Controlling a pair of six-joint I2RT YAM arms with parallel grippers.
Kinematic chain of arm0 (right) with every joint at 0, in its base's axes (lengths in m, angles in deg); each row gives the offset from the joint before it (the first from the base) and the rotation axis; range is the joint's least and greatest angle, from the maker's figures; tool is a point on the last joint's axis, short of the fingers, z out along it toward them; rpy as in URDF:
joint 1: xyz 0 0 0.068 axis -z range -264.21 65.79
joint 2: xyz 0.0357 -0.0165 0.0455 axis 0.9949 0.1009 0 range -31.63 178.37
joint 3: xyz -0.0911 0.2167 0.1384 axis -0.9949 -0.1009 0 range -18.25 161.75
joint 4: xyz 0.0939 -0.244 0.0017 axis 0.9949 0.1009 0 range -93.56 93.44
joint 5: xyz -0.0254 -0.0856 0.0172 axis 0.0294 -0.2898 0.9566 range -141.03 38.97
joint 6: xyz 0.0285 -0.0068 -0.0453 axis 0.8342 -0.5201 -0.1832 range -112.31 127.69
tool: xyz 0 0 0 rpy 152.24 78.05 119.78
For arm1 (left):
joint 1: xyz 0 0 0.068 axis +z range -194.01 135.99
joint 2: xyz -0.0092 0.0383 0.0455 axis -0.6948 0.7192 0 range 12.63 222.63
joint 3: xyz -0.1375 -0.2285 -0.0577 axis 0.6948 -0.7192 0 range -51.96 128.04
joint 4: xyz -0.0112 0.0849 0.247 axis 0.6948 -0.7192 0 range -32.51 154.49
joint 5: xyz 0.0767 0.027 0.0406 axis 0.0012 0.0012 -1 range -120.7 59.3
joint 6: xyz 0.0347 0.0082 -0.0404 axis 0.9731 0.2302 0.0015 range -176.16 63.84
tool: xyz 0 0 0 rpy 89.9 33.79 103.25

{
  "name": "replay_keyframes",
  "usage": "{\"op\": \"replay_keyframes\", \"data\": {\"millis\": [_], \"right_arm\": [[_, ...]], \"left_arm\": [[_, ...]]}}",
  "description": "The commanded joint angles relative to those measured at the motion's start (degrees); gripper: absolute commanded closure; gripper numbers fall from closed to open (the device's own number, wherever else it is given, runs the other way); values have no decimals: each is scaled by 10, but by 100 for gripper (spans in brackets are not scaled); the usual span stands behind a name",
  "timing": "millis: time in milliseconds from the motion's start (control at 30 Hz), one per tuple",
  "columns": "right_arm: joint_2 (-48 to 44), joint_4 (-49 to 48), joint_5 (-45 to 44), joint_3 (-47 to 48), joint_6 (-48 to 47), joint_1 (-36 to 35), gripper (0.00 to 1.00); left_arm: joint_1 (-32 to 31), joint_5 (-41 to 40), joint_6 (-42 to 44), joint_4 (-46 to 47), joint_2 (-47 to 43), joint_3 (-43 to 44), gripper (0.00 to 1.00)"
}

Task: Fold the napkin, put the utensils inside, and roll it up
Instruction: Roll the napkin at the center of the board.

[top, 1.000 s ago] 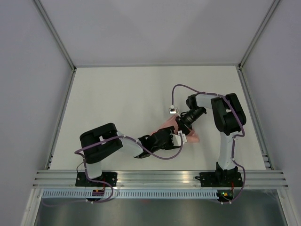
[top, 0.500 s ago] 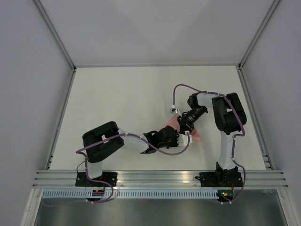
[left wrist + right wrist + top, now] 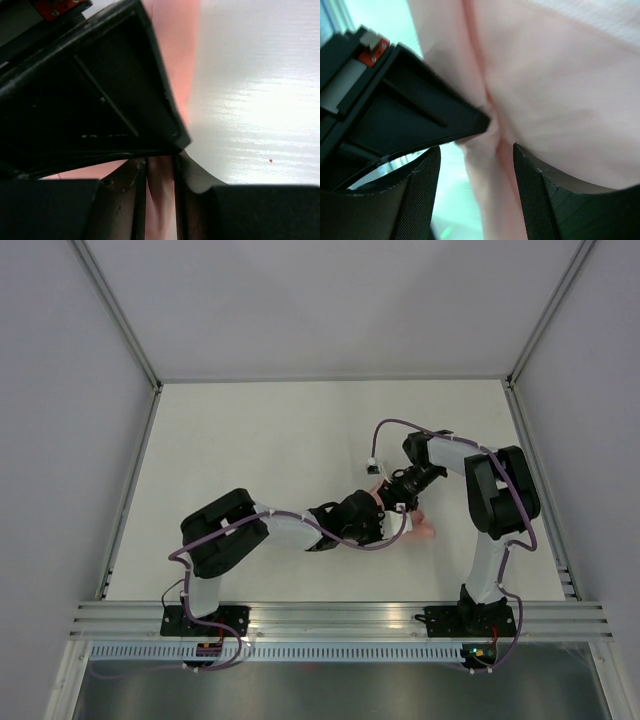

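The salmon-pink napkin [image 3: 422, 530] lies bunched on the table right of centre, mostly covered by both grippers. My left gripper [image 3: 383, 523] reaches in from the left. In the left wrist view its jaws [image 3: 160, 167] stand close together with a fold of the napkin [image 3: 175, 40] pinched between them. My right gripper [image 3: 392, 502] comes in from the right, just above the left one. In the right wrist view it [image 3: 476, 155] is open, fingers [image 3: 420, 200] wide apart, with loose napkin [image 3: 560, 90] hanging between them. No utensils are in view.
The white table [image 3: 260, 440] is bordered by grey walls and metal rails, with the arm bases at the near edge. The two grippers crowd each other over the cloth; the left gripper's black body [image 3: 395, 110] fills the left of the right wrist view.
My left gripper slid right and shut on the napkin. My right gripper opened, releasing the cloth, and its arm swung slightly right.
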Motion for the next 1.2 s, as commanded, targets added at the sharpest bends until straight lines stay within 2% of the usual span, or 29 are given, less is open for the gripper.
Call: {"op": "replay_keyframes", "data": {"millis": [0,167,300,433,567,767,933,1067,1167], "right_arm": [[-26,-152,-44,2,50,10,33],[-75,-199,-40,-2,112,41,34],[-110,-234,-15,-1,145,91,33],[-158,-243,15,-12,151,136,33],[-217,-248,28,-61,110,174,33],[-338,-277,40,-189,39,180,31],[-414,-238,74,-262,-86,178,26],[-449,-271,38,-321,-101,154,25],[-483,-341,-5,-366,-64,94,25]], "left_arm": [[0,104,-61,-111,54,-7,98],[27,140,-76,-136,68,10,98],[57,203,-99,-163,88,39,98],[90,252,-116,-217,119,83,98],[111,292,-128,-265,151,126,98],[137,337,-133,-324,185,173,98],[151,354,-128,-382,214,222,98],[152,360,-128,-434,241,255,98],[156,367,-134,-452,253,274,98]]}}
